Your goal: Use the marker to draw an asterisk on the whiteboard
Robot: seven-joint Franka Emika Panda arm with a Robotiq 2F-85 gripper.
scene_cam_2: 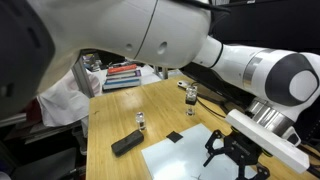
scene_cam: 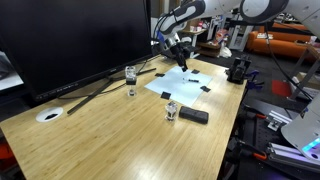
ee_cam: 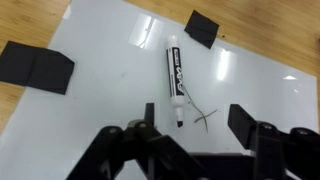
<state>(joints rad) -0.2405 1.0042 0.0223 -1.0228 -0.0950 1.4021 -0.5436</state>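
Note:
The whiteboard (ee_cam: 110, 60) lies flat on the wooden table, with black pieces at its corners; it shows in both exterior views (scene_cam: 185, 82) (scene_cam_2: 180, 158). The marker (ee_cam: 174, 80) lies loose on the board, white-bodied with a dark tip pointing toward me. A few thin crossing dark strokes (ee_cam: 203, 117) sit on the board beside its tip. My gripper (ee_cam: 195, 125) is open and empty, hovering just above the board with the marker's tip near one finger. It also shows in both exterior views (scene_cam: 181, 55) (scene_cam_2: 228, 155).
A flat black block (scene_cam: 194, 116) (scene_cam_2: 125, 145) lies on the table near the board. Two small bottles (scene_cam: 131, 78) (scene_cam: 172, 110) stand nearby. A round white disc (scene_cam: 48, 115) lies at the table's far end. A large dark monitor (scene_cam: 70, 40) stands on the table.

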